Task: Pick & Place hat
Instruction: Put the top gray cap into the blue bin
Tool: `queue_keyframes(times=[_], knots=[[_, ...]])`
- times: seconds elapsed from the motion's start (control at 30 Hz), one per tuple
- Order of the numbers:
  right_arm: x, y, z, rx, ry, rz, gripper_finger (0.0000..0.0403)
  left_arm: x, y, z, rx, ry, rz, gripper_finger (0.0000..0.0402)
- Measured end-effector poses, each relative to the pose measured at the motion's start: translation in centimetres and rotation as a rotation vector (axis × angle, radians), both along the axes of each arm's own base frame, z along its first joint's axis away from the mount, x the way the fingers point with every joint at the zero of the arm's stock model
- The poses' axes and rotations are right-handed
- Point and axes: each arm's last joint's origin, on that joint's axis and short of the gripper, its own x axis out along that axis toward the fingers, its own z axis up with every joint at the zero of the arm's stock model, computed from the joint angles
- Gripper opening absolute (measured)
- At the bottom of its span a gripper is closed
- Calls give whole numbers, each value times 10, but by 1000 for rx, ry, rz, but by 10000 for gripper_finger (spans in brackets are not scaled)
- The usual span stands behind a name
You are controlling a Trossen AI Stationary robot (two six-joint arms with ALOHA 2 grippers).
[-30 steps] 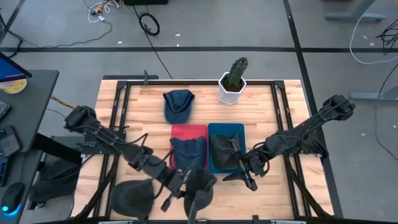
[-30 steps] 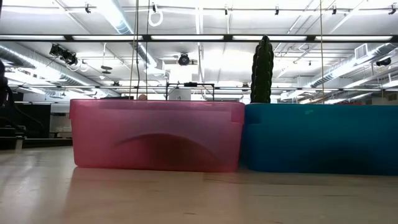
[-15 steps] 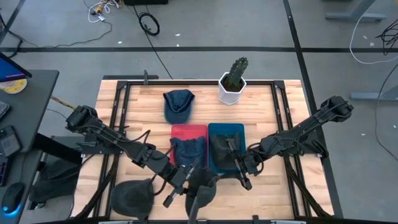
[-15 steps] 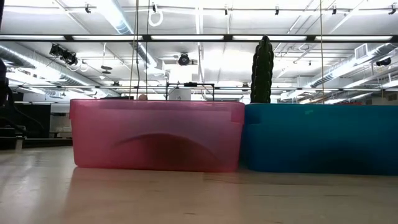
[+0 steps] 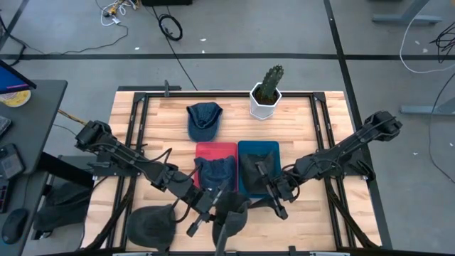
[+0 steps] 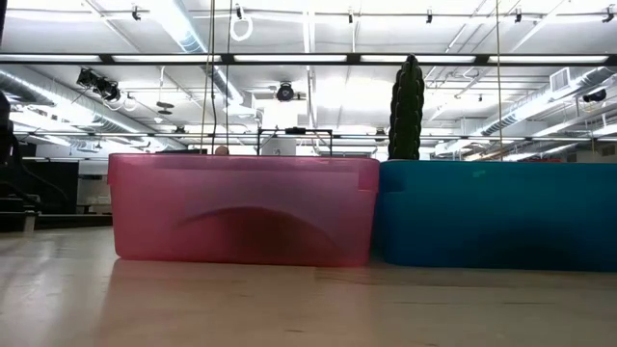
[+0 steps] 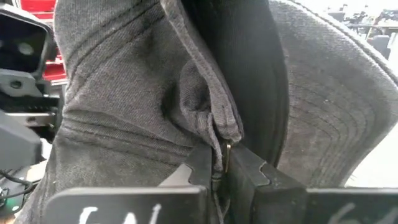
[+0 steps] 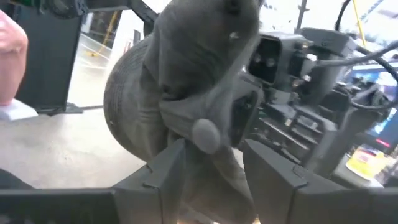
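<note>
On the wooden desk [image 5: 298,121], at six o'clock, the left gripper [image 7: 224,171] clenches a dark grey cap [image 7: 155,106]; the right gripper [image 8: 208,162] seemingly gapes around it.

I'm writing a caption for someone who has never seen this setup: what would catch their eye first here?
Most striking is the dark grey hat held up between both arms near the table's front edge: the left gripper is clamped on its fabric while the right gripper has its fingers spread around it. Next come the red bin and blue bin side by side mid-table, each holding a hat, with a potted cactus behind them.
</note>
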Motion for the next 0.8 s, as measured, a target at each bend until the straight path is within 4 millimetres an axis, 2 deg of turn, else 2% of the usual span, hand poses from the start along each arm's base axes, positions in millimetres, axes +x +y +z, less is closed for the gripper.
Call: queue_keyframes(times=[0.2, 0.3, 0.4, 0.53, 0.57, 0.7, 0.8], knots=[[11, 6, -10, -20, -66, 44, 163, 1, 2, 0, -7, 5, 10, 28], [11, 7, -10, -21, -68, 44, 147, 1, 1, 0, -8, 6, 7, 30], [11, 6, -9, -7, -63, 47, 106, 0, 0, 0, -4, 3, 2, 31], [11, 7, -10, -1, -59, 50, 23, 0, 0, 0, -2, 1, 2, 28], [11, 6, -9, -1, -59, 50, 16, 0, 0, 0, -3, 1, 1, 29], [9, 5, -6, 48, -40, 55, 28, 0, 0, 0, -9, 4, 5, 47], [2, 2, 3, 88, -32, 60, 16, 0, 0, 0, -9, 4, 9, 67]])
